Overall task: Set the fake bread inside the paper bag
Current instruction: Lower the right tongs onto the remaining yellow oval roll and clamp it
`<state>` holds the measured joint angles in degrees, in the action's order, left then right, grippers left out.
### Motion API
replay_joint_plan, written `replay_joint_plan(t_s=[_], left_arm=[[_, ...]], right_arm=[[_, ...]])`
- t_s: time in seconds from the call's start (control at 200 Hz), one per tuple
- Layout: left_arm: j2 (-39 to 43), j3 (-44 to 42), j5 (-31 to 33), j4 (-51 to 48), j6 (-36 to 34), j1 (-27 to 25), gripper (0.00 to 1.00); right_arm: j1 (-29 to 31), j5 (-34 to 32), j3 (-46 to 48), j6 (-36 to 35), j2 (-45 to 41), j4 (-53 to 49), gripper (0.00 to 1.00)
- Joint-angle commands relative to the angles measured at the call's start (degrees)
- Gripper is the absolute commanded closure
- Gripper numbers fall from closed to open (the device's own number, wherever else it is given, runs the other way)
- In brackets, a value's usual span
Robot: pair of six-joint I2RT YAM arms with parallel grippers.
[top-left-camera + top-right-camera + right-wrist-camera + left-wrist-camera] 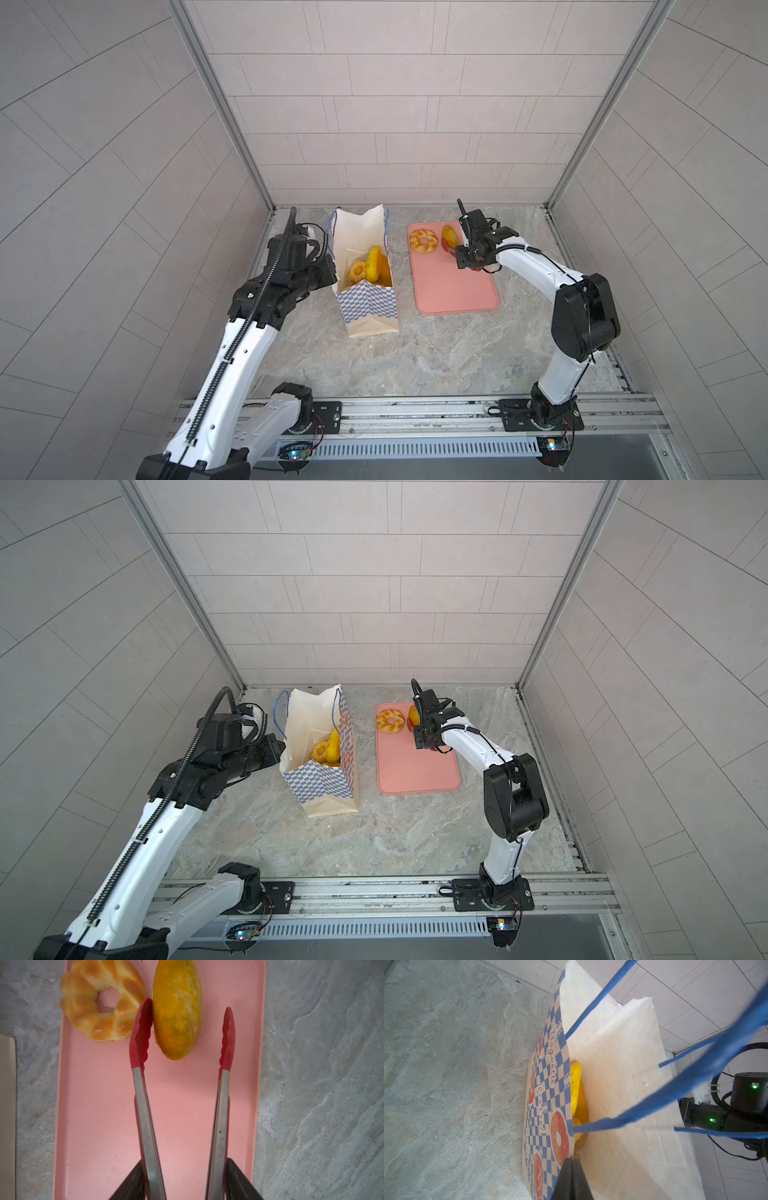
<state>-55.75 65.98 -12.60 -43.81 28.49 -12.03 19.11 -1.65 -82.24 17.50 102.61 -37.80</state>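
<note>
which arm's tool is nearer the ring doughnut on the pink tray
Right. The right tool holds tongs over the pink tray, their tips just beside the ring doughnut. The left tool is off the tray, pinching the paper bag's rim, across the bag from the doughnut.

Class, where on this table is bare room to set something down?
The near half of the flat pink tray is bare, as is the grey marble tabletop in front of it and the tall checkered paper bag. Crowded: the tray's far end, with golden ring doughnut, yellow oval bun and red-tipped metal tongs.
</note>
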Motion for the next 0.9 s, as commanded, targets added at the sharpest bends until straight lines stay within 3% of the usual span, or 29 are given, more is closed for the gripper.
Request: replay_joint_plan(t_s=[0.0, 0.69, 0.891], left_arm=[[0.4, -0.2, 0.6, -0.8, -0.8, 0.0, 0.93], [-0.8, -0.1, 0.9, -0.5, -1.0, -0.1, 0.93], [-0.5, 0.0, 0.8, -0.5, -0.8, -0.1, 0.93]], right_arm=[[-0.5, 0.5, -3.1, 1.2, 1.3, -1.2, 0.44], [-0.7, 1.1, -5.3, 2.5, 2.9, -2.8, 0.5], [-0.7, 0.5, -4.7, 2.5, 1.7, -2.8, 0.57]])
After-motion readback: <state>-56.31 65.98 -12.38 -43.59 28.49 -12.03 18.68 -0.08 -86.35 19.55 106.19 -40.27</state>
